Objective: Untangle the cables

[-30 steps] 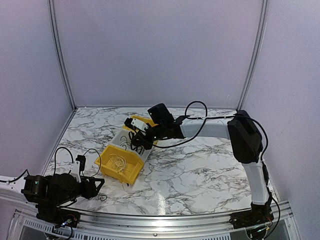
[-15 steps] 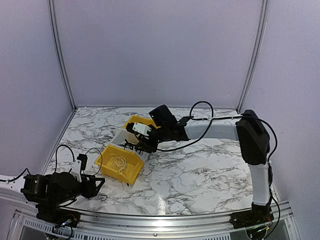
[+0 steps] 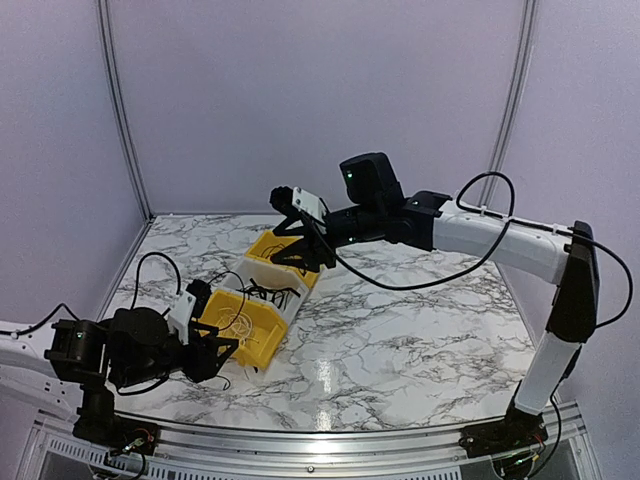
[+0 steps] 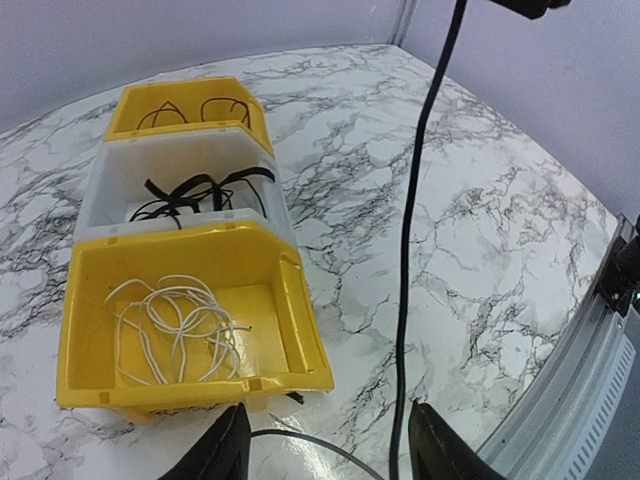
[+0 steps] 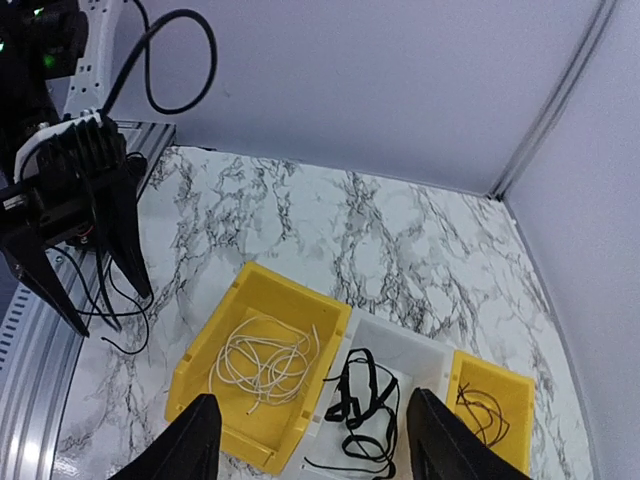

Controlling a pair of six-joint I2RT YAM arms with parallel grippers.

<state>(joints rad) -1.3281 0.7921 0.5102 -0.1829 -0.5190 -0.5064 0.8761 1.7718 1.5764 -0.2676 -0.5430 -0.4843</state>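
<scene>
Three bins stand in a row. The near yellow bin point(image 3: 243, 345) point(image 4: 290, 310) point(image 5: 215, 345) holds loose white cables point(image 3: 238, 322) point(image 4: 175, 325) point(image 5: 265, 360). In the white middle bin point(image 3: 262, 270) point(image 4: 110, 170) point(image 5: 410, 350) lie black cables point(image 3: 270, 293) point(image 4: 195, 192) point(image 5: 365, 400). Thin black cables point(image 4: 185, 110) point(image 5: 485, 410) lie in the far yellow bin point(image 3: 270, 243) point(image 4: 180, 90) point(image 5: 500, 375). My right gripper point(image 3: 305, 255) point(image 5: 320, 445) hangs open high above the bins, holding nothing. Well above the table by the near yellow bin's front corner, my left gripper point(image 3: 215, 350) point(image 4: 330, 455) is open and empty.
A thick black arm cable point(image 4: 415, 230) hangs down through the left wrist view between the fingers. The left arm point(image 5: 80, 190) shows at the left of the right wrist view. A metal rail point(image 3: 320, 440) borders the marble table point(image 3: 400, 340), with walls around it.
The right gripper has opened and risen from the white bin to well above the bins. The left arm has moved forward to the near yellow bin.
</scene>
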